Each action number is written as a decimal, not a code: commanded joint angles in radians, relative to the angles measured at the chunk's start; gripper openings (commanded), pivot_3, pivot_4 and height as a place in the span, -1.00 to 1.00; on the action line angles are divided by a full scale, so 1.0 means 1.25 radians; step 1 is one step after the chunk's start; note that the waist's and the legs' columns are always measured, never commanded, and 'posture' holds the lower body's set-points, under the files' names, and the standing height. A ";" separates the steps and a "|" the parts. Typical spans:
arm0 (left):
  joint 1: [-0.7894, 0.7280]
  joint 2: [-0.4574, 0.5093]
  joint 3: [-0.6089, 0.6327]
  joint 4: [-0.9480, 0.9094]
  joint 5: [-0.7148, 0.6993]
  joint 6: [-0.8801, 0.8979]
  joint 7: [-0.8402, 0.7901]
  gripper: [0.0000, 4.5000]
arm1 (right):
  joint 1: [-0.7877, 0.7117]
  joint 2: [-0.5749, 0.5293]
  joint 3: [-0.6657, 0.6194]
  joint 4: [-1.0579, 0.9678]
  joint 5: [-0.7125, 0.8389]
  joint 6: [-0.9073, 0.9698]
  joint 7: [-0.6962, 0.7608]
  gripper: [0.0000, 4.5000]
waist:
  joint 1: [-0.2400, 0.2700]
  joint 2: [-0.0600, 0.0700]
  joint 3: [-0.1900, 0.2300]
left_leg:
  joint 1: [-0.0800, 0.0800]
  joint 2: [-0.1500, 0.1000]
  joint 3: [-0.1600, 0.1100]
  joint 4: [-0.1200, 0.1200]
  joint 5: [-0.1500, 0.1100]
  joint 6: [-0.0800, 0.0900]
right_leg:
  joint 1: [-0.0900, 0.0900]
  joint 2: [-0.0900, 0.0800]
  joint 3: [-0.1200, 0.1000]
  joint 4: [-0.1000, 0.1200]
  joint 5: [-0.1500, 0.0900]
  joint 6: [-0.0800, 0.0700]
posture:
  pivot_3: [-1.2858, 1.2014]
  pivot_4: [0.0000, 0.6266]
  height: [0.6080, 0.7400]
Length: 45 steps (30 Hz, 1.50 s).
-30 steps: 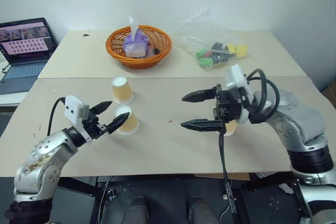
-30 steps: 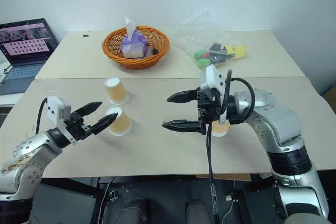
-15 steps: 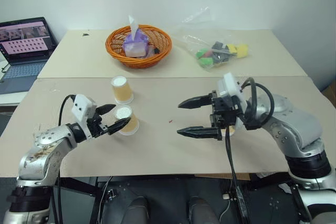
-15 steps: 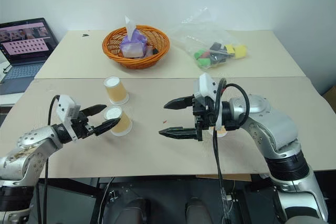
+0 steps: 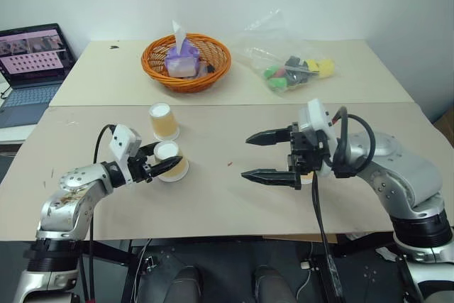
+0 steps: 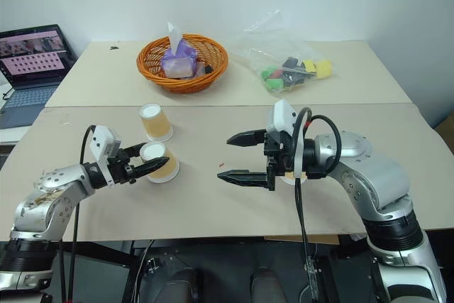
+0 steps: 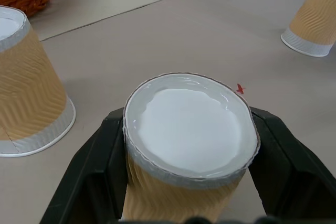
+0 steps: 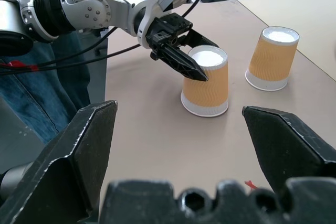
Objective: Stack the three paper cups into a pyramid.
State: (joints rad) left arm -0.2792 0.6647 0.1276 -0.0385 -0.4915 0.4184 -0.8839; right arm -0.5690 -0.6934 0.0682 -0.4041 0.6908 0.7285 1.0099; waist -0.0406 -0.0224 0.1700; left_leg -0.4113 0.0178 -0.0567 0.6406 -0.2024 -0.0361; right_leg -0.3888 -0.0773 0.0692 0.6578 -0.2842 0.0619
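Across a beige table (image 5: 227,196), an upturned paper cup (image 5: 171,160) is pinched near its base by the left gripper (image 5: 162,163); thin, light walls look easily crushed. The right gripper (image 5: 273,155) is held wide, empty.

Three tan paper cups (image 5: 171,160) (all upside down), two adjacent, one (image 6: 297,173) apart, unstacked

Third cup (image 5: 306,172) sits behind my right tool (image 5: 273,155) — only a sliver shows. Laptop (image 5: 32,62) cut off by the edge. Contents of the plastic bag (image 5: 291,65) — too small to identify.
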 commanded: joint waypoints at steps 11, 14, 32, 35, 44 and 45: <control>-0.323 -0.107 -0.130 0.138 0.038 -0.042 -0.120 0.16 | 0.032 -0.014 -0.036 -0.053 -0.007 -0.006 -0.067 1.00 | 0.019 -0.001 0.000 | -0.002 -0.001 0.000 0.002 0.000 0.000 | 0.000 0.000 -0.001 0.000 0.000 0.000 | 0.03 -0.52 1.00; -0.398 -0.160 -0.184 0.209 0.073 -0.079 -0.157 0.16 | 0.057 -0.022 -0.046 -0.076 -0.003 -0.005 -0.080 1.00 | 0.019 -0.001 0.001 | -0.003 -0.001 0.000 0.002 0.000 0.000 | -0.001 0.000 -0.001 0.000 0.000 0.000 | 0.03 -0.52 1.00; -0.439 -0.278 -0.256 0.332 0.159 -0.127 -0.226 0.16 | 0.115 -0.035 -0.107 -0.158 0.045 0.023 -0.157 1.00 | 0.014 -0.002 0.001 | -0.003 -0.001 -0.001 0.003 0.000 0.000 | -0.001 0.000 -0.001 0.000 0.000 0.000 | 0.03 -0.52 1.00; -0.427 -0.259 -0.281 0.337 0.194 -0.128 -0.229 0.16 | 0.112 -0.031 -0.110 -0.161 0.058 0.024 -0.165 1.00 | 0.014 -0.002 0.001 | -0.003 -0.001 -0.001 0.003 0.000 0.000 | -0.001 0.000 -0.001 0.000 0.000 0.000 | 0.03 -0.52 1.00; -0.409 -0.237 -0.319 0.360 0.260 -0.146 -0.226 0.16 | 0.112 -0.035 -0.107 -0.162 0.069 0.022 -0.179 1.00 | 0.017 -0.001 0.001 | -0.003 -0.001 -0.001 0.003 0.000 0.000 | 0.000 0.000 -0.001 0.000 0.000 0.000 | 0.03 -0.52 1.00; -0.410 -0.238 -0.320 0.361 0.262 -0.150 -0.227 0.16 | 0.113 -0.036 -0.108 -0.161 0.070 0.022 -0.180 1.00 | 0.017 -0.001 0.001 | -0.002 -0.001 -0.001 0.003 0.000 0.000 | 0.000 0.000 -0.001 0.000 0.000 0.000 | 0.03 -0.52 1.00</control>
State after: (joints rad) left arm -0.7953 0.3625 -0.2559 0.4054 -0.1958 0.2377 -1.1697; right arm -0.4211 -0.7293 -0.0336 -0.5744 0.7626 0.7589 0.7885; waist -0.0198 -0.0243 0.1711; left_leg -0.4142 0.0165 -0.0576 0.6444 -0.2023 -0.0358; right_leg -0.3888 -0.0773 0.0684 0.6585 -0.2842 0.0625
